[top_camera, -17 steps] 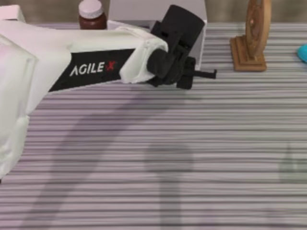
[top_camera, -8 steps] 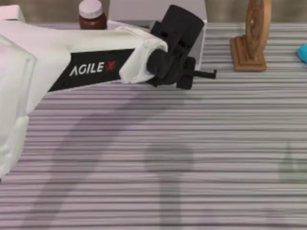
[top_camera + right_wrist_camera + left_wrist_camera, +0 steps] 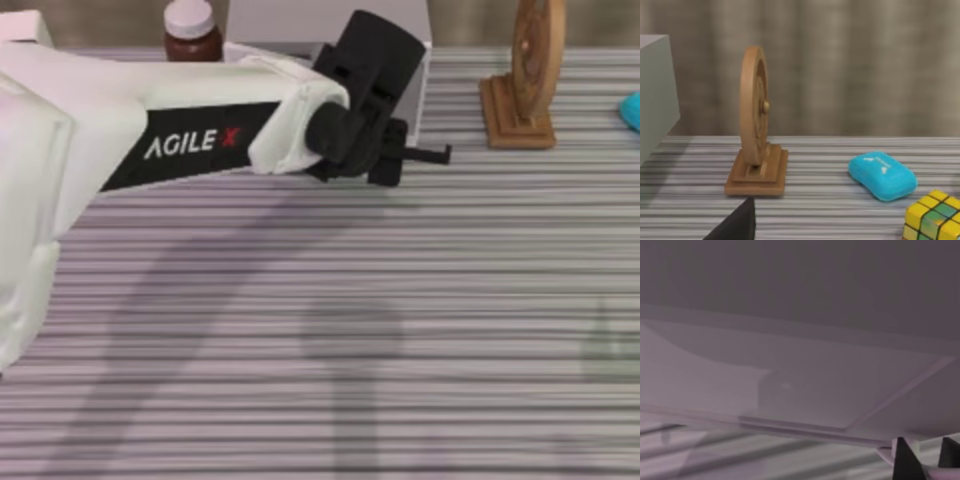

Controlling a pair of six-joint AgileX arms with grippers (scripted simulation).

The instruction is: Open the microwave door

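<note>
The near bench (image 3: 400, 350) lies open; along the back, the microwave (image 3: 330, 20), jar (image 3: 192, 30) and wooden wheel (image 3: 530, 75) crowd passage.

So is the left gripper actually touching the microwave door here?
Cannot tell. In the top view the left gripper sits at the front of the microwave, but its wrist hides the door. The left wrist view shows only fingertips beneath a pale panel.

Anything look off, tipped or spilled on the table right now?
Nothing stands out. The brown jar and the wooden wheel ornament stand upright, the blue soap bar lies flat, nothing spilled. The left pincer sits at the microwave front; the door's state is hidden under the arm.
</note>
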